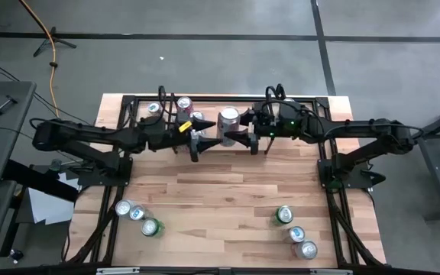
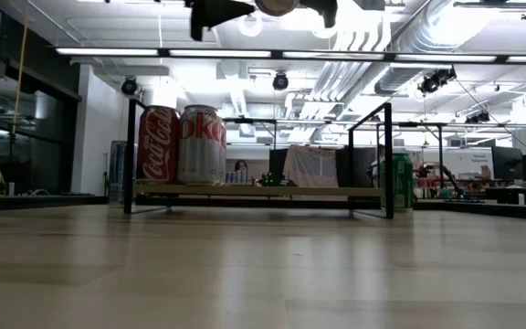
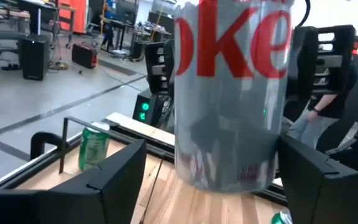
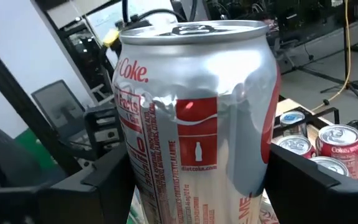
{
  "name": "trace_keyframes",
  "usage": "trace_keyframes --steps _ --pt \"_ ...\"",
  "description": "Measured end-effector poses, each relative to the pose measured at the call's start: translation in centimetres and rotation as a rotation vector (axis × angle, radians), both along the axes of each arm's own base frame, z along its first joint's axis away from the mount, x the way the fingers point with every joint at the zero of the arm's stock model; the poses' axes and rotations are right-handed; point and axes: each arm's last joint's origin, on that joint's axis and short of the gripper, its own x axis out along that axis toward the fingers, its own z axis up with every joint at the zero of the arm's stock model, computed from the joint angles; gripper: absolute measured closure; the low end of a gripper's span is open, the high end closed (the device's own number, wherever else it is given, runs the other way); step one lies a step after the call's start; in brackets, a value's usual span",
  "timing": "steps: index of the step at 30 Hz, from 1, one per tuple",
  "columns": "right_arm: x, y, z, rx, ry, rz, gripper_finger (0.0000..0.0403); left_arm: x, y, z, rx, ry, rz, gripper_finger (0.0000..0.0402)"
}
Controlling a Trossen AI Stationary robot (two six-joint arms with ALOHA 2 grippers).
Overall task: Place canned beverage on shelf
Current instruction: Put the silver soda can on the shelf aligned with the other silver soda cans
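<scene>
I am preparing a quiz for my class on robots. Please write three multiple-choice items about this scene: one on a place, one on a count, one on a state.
1. Where is the silver Diet Coke can between the two grippers?
A. Standing at the table's front edge
B. In the air above the shelf
C. Lying on the floor

2. How many loose cans stand on the front part of the table?
A. Two
B. Four
C. Six

3. How are the left gripper's fingers?
A. Open, on either side of the can
B. Shut with nothing between
C. Out of view

Answers: 1 B, the Diet Coke can hangs over the shelf. 2 C, the loose cans form three on each side of the table. 3 A, the left gripper shows gaps beside the can.
</scene>
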Motion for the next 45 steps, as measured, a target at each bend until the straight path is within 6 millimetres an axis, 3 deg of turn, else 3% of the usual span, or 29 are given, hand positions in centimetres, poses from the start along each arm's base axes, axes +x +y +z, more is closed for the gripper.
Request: trace_keyframes --steps 6,16,21,27,30,38,42,45 --pt "0.1 0.0 0.1 -0.006 -0.021 0.005 0.0127 1.7 -0.1 -0.1 -0.016 0.01 -0.077 0.0106" --pt "0.9 0.2 -0.4 0.013 -0.025 0.065 0.0127 3.8 -0.2 -0.3 -0.028 0.02 -0.152 0.0106" --pt "0.7 0.2 -0.3 0.004 -0.02 0.06 0.0127 3.4 -0.2 0.0 -0.02 0.017 -0.14 0.0127" --pt "0.7 0.3 -0.3 0.0 -0.021 0.073 0.0127 3.2 -0.2 0.2 -0.002 0.019 -0.123 0.0209" --pt "0.7 0.3 -0.3 0.002 -0.021 0.074 0.0121 3.2 -0.1 0.1 -0.001 0.025 -0.12 0.0212" --pt "-0.1 -0.2 0.1 0.04 -0.001 0.033 0.0015 1.4 0.6 -0.1 0.074 0.2 0.043 0.0212" --pt "-1.1 -0.6 0.4 0.058 0.041 0.026 0.001 -0.1 0.8 -0.3 0.112 0.33 0.146 0.0212" --pt "-1.1 -0.8 0.7 0.036 0.185 0.02 0.0008 -0.4 0.9 -1.3 0.105 0.437 0.161 0.0212"
